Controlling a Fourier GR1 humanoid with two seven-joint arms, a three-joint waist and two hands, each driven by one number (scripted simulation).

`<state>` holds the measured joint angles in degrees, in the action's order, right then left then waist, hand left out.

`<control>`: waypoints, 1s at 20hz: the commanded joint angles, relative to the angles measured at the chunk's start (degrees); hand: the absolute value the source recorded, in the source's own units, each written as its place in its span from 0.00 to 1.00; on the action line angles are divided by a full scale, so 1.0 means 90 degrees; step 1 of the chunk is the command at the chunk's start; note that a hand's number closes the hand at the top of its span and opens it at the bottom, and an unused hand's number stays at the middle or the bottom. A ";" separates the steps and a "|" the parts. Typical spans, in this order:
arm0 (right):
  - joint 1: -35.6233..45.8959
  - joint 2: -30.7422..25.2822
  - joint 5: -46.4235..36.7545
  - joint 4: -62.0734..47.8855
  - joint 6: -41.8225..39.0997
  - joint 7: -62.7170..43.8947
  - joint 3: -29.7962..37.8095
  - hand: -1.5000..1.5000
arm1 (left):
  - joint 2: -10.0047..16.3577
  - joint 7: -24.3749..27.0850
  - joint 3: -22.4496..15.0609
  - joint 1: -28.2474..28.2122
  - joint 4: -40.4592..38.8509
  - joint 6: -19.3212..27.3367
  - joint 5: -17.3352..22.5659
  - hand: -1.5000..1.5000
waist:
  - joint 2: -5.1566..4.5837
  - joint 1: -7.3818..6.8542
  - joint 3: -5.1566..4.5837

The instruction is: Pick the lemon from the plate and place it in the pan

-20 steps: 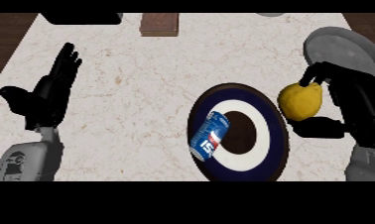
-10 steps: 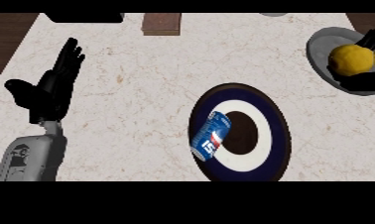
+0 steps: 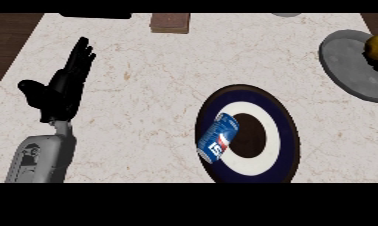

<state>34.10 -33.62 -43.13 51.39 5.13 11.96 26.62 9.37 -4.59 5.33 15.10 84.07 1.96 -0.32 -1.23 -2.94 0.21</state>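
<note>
A yellow lemon is held over the round grey pan at the marble tabletop's right edge; placing is not done yet. The black left hand rests, fingers straight and open. The right hand is out of view.

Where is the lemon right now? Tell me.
In the head view the lemon shows at the far right edge, partly cut off, held over the grey pan, above and to the right of the blue plate.

Head view steeply above counter
</note>
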 commanded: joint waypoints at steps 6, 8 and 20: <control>0.0670 -0.0470 -0.0185 -0.2631 0.1297 0.1209 0.0450 1.00 | -0.0129 -0.0024 -0.0152 0.0216 -0.0077 0.0035 -0.0081 0.50 | -0.0120 -0.0203 0.0030; 0.0800 -0.0622 -0.0149 -0.2885 0.1308 0.1316 0.0538 1.00 | -0.0211 -0.0119 -0.0246 0.0273 -0.0018 0.0045 -0.0088 0.50 | -0.0145 -0.0261 0.0040; 0.1092 -0.0757 0.0302 -0.4355 -0.0812 0.1748 0.0786 0.00 | -0.0054 0.0033 -0.0115 0.0175 -0.0068 -0.0068 -0.0037 0.50 | -0.0130 -0.0248 0.0041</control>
<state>43.19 -39.49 -40.93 14.73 1.01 25.32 33.24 8.77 -4.56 4.24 16.87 84.05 1.34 -0.41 -2.43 -5.60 0.61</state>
